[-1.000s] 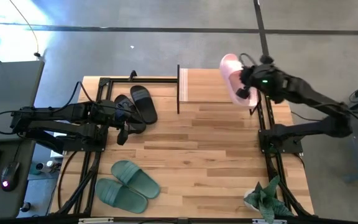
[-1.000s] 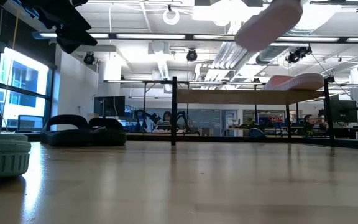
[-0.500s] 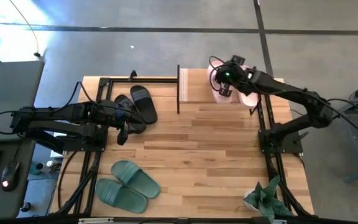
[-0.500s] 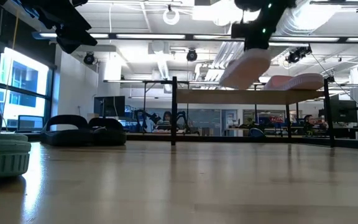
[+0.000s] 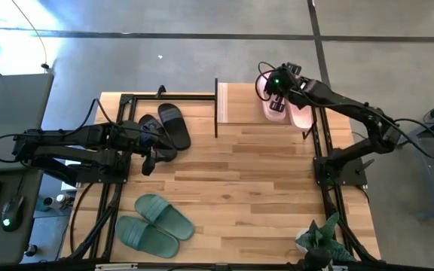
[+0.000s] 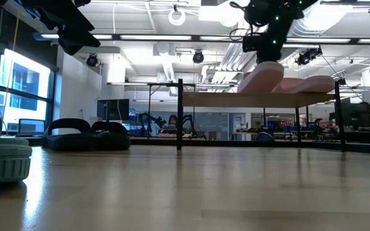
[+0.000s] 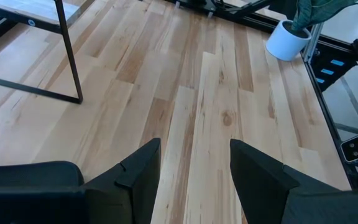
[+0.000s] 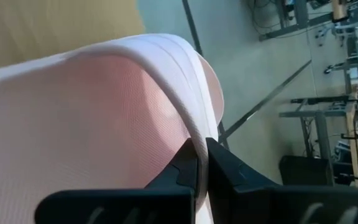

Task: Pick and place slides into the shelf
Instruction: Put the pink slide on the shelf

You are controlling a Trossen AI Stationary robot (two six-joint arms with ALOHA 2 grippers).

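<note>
atop shelf (image 5: 239,105), right end effector (image 5: 276,92) clamped on pale pink slide (image 5: 275,112), tilted.

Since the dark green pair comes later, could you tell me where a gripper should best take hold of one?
Probably its wide strap, from straight above: the dark green slides lie flat, soles down, near the table's front left, so each strap arches up clear of the footbed.
</note>
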